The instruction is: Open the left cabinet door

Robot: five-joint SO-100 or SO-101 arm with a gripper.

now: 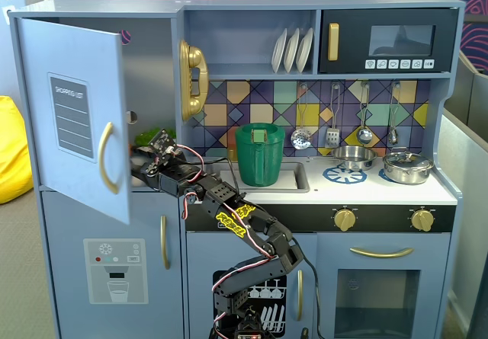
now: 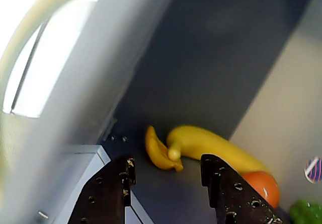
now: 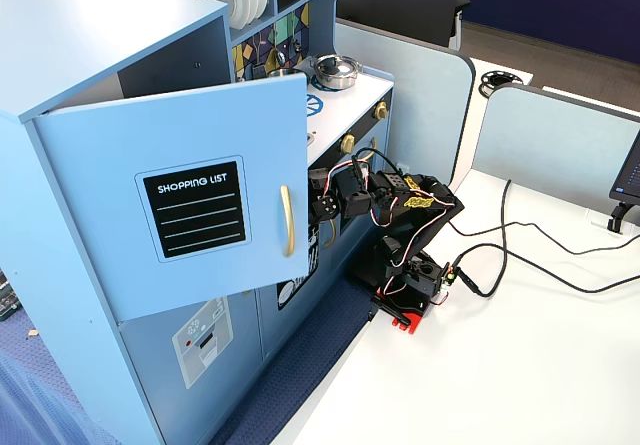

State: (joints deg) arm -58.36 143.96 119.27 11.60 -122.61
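The left cabinet door (image 1: 72, 110) is a blue-grey panel with a "SHOPPING LIST" board and a curved gold handle (image 1: 107, 167). It stands swung partly open in both fixed views, with the door (image 3: 200, 205) and handle (image 3: 287, 221) facing outward. My gripper (image 1: 139, 156) reaches behind the door's free edge into the cabinet opening. In the wrist view the gripper (image 2: 168, 163) is open with nothing between its fingers. The door (image 2: 90, 73) passes as a blurred grey surface on the left. Beyond the jaws a toy banana (image 2: 211, 143) and an orange ball (image 2: 264, 186) lie on the cabinet floor.
A green pot (image 1: 259, 154) sits in the sink and a gold phone (image 1: 192, 80) hangs beside the cabinet. Below is a door with a water-dispenser picture (image 1: 114, 270). The arm's base (image 3: 405, 295) stands on a white table with cables (image 3: 520, 255).
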